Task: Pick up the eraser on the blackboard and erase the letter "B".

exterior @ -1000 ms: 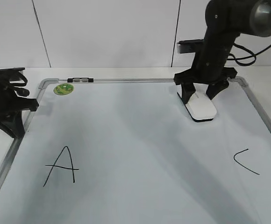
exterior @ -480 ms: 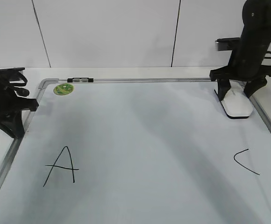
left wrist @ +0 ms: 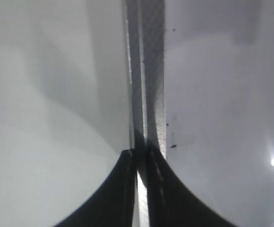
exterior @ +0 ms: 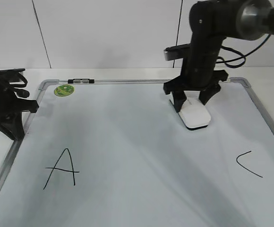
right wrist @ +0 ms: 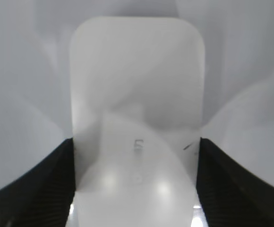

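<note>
The white glossy eraser (exterior: 195,116) rests flat on the blackboard (exterior: 137,151), a white dry-erase board, in its far right part. My right gripper (exterior: 191,100) is shut on the eraser's sides from above; in the right wrist view the eraser (right wrist: 137,90) fills the space between the two black fingers (right wrist: 136,144). No letter "B" shows on the board; only a black "A" (exterior: 61,169) at the near left and a "C" (exterior: 248,164) at the near right. My left gripper (exterior: 12,116) is shut and empty over the board's left frame rail (left wrist: 151,71).
A small round green magnet (exterior: 64,90) sits at the board's far left corner. A small black clip (exterior: 81,81) lies on the far frame rail. A white wall stands behind the table.
My right gripper slid the eraser right to the far right corner of the board, then back left to the middle right. The left arm has not moved.
</note>
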Robot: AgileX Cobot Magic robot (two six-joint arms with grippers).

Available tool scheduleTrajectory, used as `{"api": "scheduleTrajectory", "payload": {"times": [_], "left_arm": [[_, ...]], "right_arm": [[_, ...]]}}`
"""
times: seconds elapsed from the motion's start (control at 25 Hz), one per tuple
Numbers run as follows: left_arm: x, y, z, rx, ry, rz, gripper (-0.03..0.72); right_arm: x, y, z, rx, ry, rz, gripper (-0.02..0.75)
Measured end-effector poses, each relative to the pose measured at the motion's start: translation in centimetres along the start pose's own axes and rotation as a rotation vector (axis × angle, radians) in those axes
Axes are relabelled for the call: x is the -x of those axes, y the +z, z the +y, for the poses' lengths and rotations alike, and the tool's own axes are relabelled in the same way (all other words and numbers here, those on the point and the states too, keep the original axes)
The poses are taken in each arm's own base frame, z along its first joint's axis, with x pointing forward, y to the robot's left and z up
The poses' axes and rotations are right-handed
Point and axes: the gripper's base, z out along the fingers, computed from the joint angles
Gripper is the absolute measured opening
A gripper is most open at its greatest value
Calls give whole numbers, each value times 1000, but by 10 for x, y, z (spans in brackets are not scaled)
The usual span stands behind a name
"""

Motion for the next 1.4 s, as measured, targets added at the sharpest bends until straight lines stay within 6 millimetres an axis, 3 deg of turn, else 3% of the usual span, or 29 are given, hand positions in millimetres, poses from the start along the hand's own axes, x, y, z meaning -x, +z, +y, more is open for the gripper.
{"api": "scheduleTrajectory", "payload": {"times": [0.16, 0.36, 0.44, 0.68, 0.76, 1.04, 1.2, 1.4], "left_arm": [[0, 0, 0, 0, 0, 0, 34], [0, 0, 0, -2, -1, -2, 34], [0, 0, 0, -4, -3, -4, 34], [0, 0, 0, -5, -4, -5, 34], [0, 0, 0, -5, -4, -5, 34], [0, 0, 0, -5, -4, -2, 34], [0, 0, 0, -5, -3, 0, 34], [0, 0, 0, -5, -3, 0, 34]], "right_arm": [[-2, -1, 27, 11, -55, -2, 554], [-1, -1, 13, 19, -15, 1, 554], [0, 0, 1, 31, 22, 3, 554], [-4, 3, -85, 12, 212, 6, 554], [-7, 3, -102, 24, 258, 5, 554], [-9, -3, -108, 32, 278, -4, 554], [-15, -21, -107, 30, 277, -11, 554], [-23, -73, -108, 24, 280, -117, 554]]}}
